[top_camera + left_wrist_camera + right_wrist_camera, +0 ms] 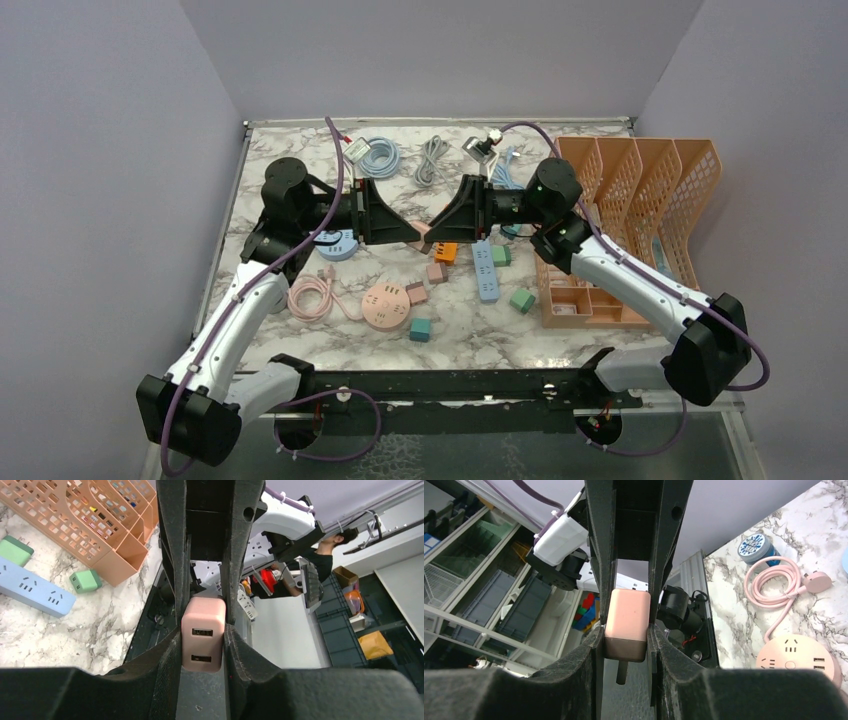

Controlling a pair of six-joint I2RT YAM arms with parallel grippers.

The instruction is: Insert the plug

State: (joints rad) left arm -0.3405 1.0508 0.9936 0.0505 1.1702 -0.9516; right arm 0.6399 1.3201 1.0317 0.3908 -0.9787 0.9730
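Top view: the left gripper (411, 232) and right gripper (439, 222) meet tip to tip over the middle of the marble table (560, 340). A bit of the pink charger plug (424, 230) peeks out between them, and the blue power strip (485, 270) lies just to the right.

Left wrist: the fingers are pinched on the plug's (202, 635) sides, two USB ports facing the camera.

Right wrist: this one's clamped on the pink plug (626, 625) too, with a prong poking down.

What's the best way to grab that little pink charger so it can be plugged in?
Grip the charger by its two flat, parallel side walls, coming from the USB-port end, as the left claw does. Flat sides give a firm hold, and the prong end is left free for plugging in.
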